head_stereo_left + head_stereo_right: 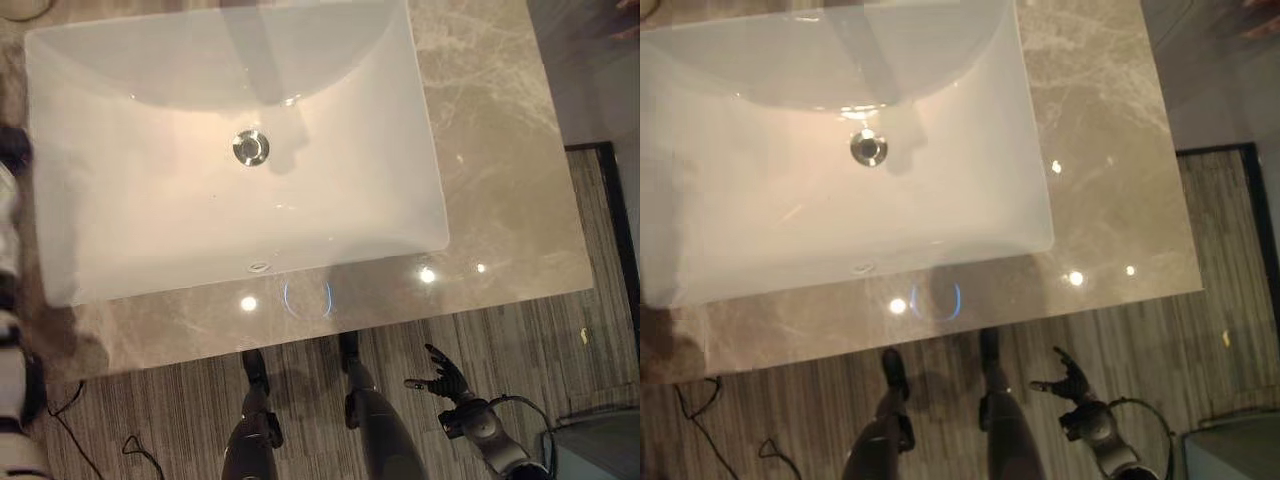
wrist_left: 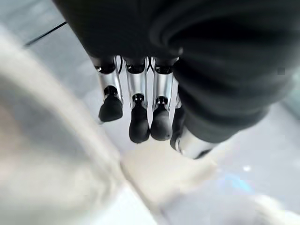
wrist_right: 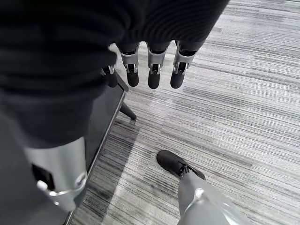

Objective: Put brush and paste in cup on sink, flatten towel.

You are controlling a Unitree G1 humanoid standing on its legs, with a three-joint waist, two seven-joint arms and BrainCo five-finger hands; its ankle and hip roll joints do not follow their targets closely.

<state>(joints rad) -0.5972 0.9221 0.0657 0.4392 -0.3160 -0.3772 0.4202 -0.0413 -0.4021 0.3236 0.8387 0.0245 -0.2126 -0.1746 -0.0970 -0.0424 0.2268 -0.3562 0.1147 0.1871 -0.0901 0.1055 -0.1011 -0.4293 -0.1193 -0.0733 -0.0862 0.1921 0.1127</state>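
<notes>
- Sink (image 1: 150,230): I see a white rectangular basin set into the worktop (image 1: 500,150). It takes up most of both eye views, from the far edge almost to the near one.
- Drain (image 1: 251,147): a round metal plug at the bottom of the basin, a little toward the far side. There's a small overflow slot (image 1: 259,267) in the near wall.
- The worktop is grey-brown veined stone. It wraps the basin with a narrow strip along the near edge and a wider strip on the robot's right. On the near strip I see glare spots and a faint blue ring reflection (image 1: 307,297).
- Right robot hand (image 1: 443,380): low, in front of the worktop's near edge and off to the right, over the floor (image 1: 520,340). It's well apart from the sink. Fingers (image 3: 153,75) are loosely extended, thumb out to the side, with nothing in its grasp.
- The right wrist view puts a dark flat panel (image 3: 105,117) on a thin leg just beside that hand, standing on the striped grey floor.
- Left robot hand (image 2: 140,122): fingers are curled nearly shut, side by side, with nothing between them.
- Past the left fingertips there's a pale cream patch (image 2: 164,173) on a light surface. It's too blurred for me to tell what it is.
</notes>
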